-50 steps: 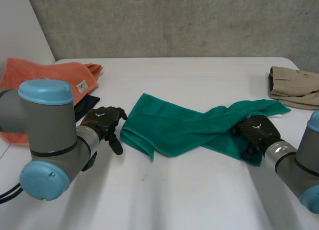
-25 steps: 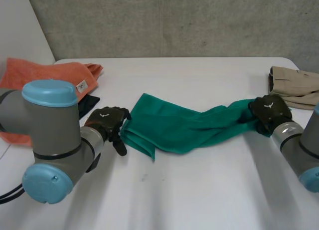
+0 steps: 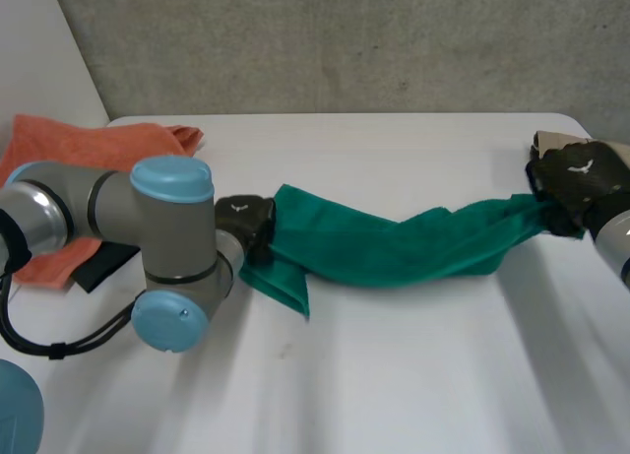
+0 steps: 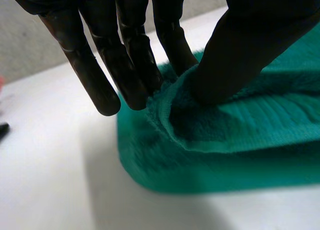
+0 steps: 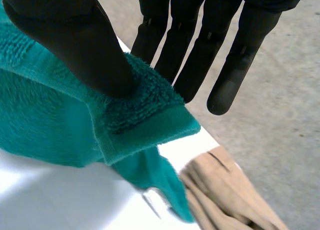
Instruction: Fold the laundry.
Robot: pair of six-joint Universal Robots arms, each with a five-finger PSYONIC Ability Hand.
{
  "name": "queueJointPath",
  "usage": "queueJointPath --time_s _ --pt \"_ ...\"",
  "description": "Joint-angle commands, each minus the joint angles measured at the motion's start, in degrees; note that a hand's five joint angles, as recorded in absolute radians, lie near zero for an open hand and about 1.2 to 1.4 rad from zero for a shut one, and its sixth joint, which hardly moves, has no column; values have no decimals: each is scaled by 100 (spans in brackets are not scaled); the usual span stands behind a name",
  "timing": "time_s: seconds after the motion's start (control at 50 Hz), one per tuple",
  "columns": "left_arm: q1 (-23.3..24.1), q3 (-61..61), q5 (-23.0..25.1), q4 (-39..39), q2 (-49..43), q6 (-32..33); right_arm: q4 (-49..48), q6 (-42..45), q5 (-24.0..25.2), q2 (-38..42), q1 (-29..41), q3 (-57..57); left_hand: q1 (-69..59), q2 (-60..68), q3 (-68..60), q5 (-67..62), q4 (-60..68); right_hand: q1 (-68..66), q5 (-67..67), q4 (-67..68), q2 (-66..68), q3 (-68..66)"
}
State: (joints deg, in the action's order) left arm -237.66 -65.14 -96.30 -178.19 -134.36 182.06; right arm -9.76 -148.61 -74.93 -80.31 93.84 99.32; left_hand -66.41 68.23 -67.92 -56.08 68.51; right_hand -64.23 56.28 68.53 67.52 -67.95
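A green towel stretches across the middle of the white table, bunched into a long band. My left hand is at its left end, thumb and fingers pinching the towel's edge. My right hand holds the right end lifted off the table near the far right edge. There its thumb presses a corner of the towel against the fingers.
An orange towel with a dark cloth under it lies at the left, behind my left arm. A folded beige garment sits at the right edge, just below and beside my right hand.
My right hand has carried its end of the green towel up and to the right, pulling the towel out long. My left hand has moved right onto the left end and pinched it.
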Motion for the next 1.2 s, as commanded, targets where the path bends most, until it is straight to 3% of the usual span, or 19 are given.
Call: queueJointPath --time_s 0.02,0.18,0.34,0.36,0.38,0.4,0.46,0.6,0.8,0.96,1.04,1.06,1.12,1.2 --pt "-139 -86 -38 -120 646 14 430 542 -49 -467 -208 -491 -1359 1177 -1208 -1392 1149 -1577 1372 1147 1248 -1205" --pt "-474 -754 50 -146 2071 391 1959 851 -5 -1109 -173 -1493 -1359 1177 -1208 -1392 1149 -1577 1372 1147 1248 -1205" --pt "-492 -886 32 -146 1756 1297 2382 824 74 -1031 -190 -1556 -1359 1177 -1208 -1392 1149 -1577 1372 1147 1248 -1205" --pt "-474 -886 15 -138 1659 1306 2382 816 101 -961 -182 -1495 -1012 830 -860 -1045 801 -1577 1372 1147 1248 -1205" --pt "-439 -921 14 -129 1476 1306 2382 807 110 -899 -182 -1459 1623 -1805 1774 1590 -1833 -1577 1372 1147 1248 -1205" --pt "-404 -939 14 -137 1369 1280 2374 807 118 -829 -173 -1424 2432 -2614 2583 2399 -2642 -1577 1372 1147 1248 -1205" --pt "-237 -869 -38 -146 1027 1087 2347 824 92 -618 -138 -1336 3277 -3459 3428 3244 -3487 -1577 1372 1147 1248 -1205" --pt "-263 -903 -38 -50 859 577 2268 816 92 -503 -208 -1275 3651 -3833 3802 3618 -3861 -1577 1372 1147 1248 -1205" --pt "-359 -1334 -65 337 1052 515 1987 895 83 -363 -287 -1125 3819 -4001 3971 3786 -4030 -1577 1372 1147 1248 -1205" --pt "-720 -1633 -30 293 1149 515 1864 895 83 -248 -349 -1125 3568 -3750 3719 3535 -3778 -1577 1372 1147 1248 -1205" --pt "-773 -1546 23 293 868 532 1767 903 66 -64 -357 -1195 2176 -2358 2327 2143 -2386 -1577 1372 1147 1248 -1205" --pt "-781 -1450 32 302 667 584 1750 895 66 -29 -357 -1221 872 -1054 1023 839 -1082 -1577 1372 1147 1248 -1205" --pt "-799 -977 -38 346 376 629 1522 868 31 182 -322 -1388 -1352 1170 -1200 -1385 1141 -1577 1372 1147 1248 -1205" --pt "-816 -106 -21 267 270 708 1065 798 -110 586 -296 -1757 -1359 1177 -1208 -1392 1149 -1577 1372 1147 1248 -1205"
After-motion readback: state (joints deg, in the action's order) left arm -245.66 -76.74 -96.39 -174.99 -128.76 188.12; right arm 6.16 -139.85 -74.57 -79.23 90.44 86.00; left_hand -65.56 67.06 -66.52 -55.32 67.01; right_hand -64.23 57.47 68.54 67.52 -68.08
